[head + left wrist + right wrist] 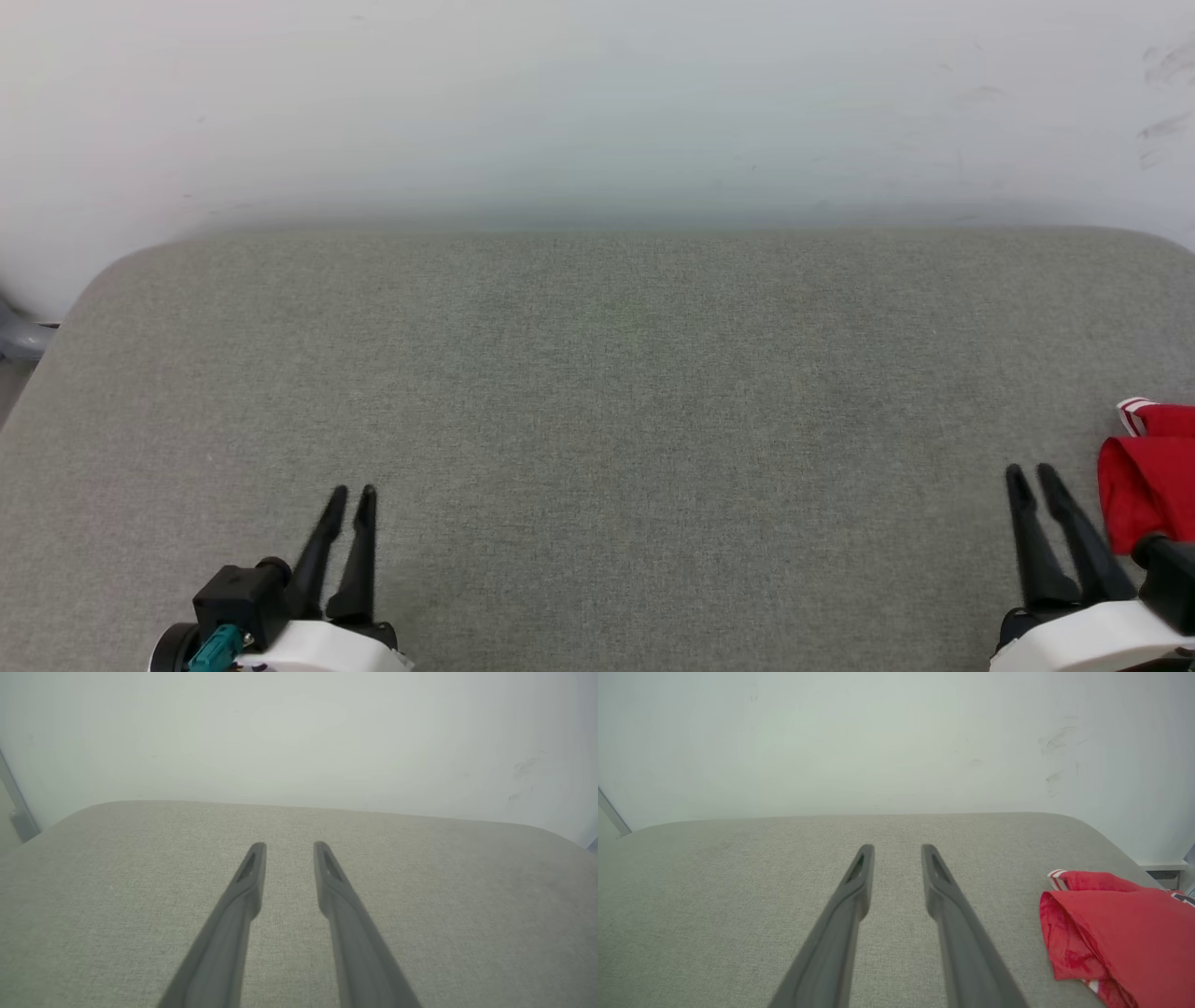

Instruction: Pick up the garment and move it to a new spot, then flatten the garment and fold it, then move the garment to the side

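Note:
The garment (pixel 1153 485) is a folded red bundle at the right edge of the grey padded table (pixel 597 373), with a bit of white-striped trim at its far end. In the right wrist view the garment (pixel 1111 924) lies to the right of my fingers, apart from them. My right gripper (pixel 1028 471) stands just left of the bundle, its jaws slightly apart and empty; the gap is plain in the wrist view (pixel 897 848). Far from the cloth, at the lower left, my left gripper (pixel 353 492) hovers over bare table, also parted with nothing between the fingers (pixel 289 845).
A white wall (pixel 597 112) rises directly behind the table's far edge. The table's far corners are rounded. A grey object (pixel 14 338) sticks out past the table's left edge. Wide grey cloth surface lies between the two grippers.

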Robot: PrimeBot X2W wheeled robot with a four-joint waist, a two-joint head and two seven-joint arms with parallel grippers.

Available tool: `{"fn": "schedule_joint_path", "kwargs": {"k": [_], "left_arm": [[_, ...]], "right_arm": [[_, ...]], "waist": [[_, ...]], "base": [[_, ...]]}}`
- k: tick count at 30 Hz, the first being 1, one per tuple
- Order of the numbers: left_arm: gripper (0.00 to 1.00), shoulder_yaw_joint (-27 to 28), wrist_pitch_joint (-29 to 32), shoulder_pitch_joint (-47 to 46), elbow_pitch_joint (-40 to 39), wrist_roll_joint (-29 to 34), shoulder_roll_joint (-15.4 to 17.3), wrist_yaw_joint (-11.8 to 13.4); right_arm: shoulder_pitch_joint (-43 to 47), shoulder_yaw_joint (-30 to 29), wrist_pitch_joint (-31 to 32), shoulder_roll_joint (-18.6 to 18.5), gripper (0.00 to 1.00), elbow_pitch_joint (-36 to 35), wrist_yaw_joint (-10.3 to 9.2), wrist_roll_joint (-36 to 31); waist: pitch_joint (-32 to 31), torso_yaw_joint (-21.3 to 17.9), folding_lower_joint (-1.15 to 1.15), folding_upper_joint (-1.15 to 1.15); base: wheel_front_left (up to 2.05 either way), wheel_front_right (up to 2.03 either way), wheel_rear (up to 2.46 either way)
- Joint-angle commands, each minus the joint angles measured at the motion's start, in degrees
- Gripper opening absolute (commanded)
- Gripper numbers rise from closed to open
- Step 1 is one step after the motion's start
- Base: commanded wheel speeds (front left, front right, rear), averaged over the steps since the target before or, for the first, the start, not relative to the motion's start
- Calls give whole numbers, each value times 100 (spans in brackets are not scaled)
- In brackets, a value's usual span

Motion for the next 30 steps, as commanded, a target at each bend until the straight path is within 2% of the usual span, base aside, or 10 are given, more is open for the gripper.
{"fn": "schedule_joint_path", "kwargs": {"k": [1, 15, 30], "left_arm": [[0, 50, 56, -74, -3, -164, 0, -10], [0, 246, 448, -216, 106, -1591, -108, -85], [0, 418, 792, -345, 209, -2865, -206, -155]], "right_arm": [[-49, 11, -4, -2, 0, 3, 0, 176], [-311, 32, 100, -23, 0, 424, 0, 1777], [-541, 50, 188, -36, 0, 802, -1, 3176]], "waist": [[0, -1, 0, 0], [2, -9, 0, 0], [5, -18, 0, 0]], "base": [[0, 0, 0], [0, 0, 0], [0, 0, 0]]}}
